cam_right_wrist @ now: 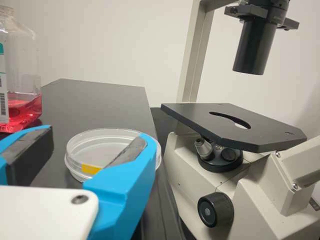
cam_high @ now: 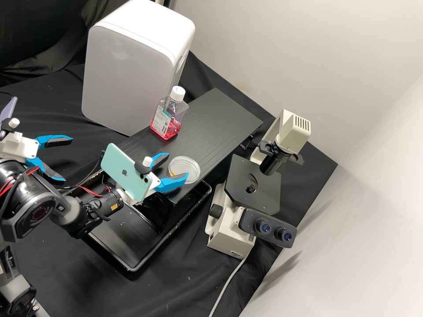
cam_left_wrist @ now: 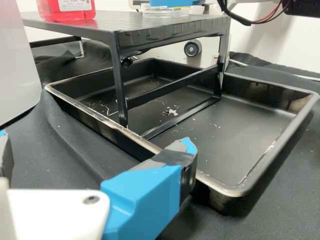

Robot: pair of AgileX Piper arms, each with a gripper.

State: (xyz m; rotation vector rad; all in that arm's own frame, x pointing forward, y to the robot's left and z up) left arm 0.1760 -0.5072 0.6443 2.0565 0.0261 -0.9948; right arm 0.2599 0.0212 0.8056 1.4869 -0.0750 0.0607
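High view, bench state. Right gripper [cam_high: 177, 165], a white body with bright blue fingers, hangs over the near end of the black slatted shelf [cam_high: 211, 123]. A mint-green phone [cam_high: 125, 172] is fixed at that arm's wrist. Its fingers are spread wide and clamp nothing.

Clear round plastic petri dish [cam_high: 184, 167] lies flat on the shelf, lid side up, close to the end nearest the cream-and-black inverted microscope [cam_high: 246, 207]. The dish is circular, so it has no long axis in plan; its short axis stands vertical. A small yellow tag on its side wall faces the right gripper.

Right wrist view: the dish [cam_right_wrist: 107, 145] sits just past the fingertips, in line with the gap between them. One fingertip [cam_right_wrist: 131, 150] overlaps the near rim. Whether it touches cannot be told. The microscope's black stage [cam_right_wrist: 235, 125] is level, just beside the shelf end.

The shelf's near legs stand inside a shallow black tray [cam_high: 132, 262]. A clear flask of red liquid with a white cap [cam_high: 168, 115] stands upright on the far part of the shelf, cap up, just beside a white rounded box [cam_high: 132, 61].

Left gripper [cam_high: 68, 159] hovers over the black bench cloth [cam_high: 66, 101], well apart from the dish, with its fingers apart and empty. Left wrist view: one blue finger [cam_left_wrist: 150, 185] is near the tray rim [cam_left_wrist: 260, 175], with the underside of the shelf beyond it.
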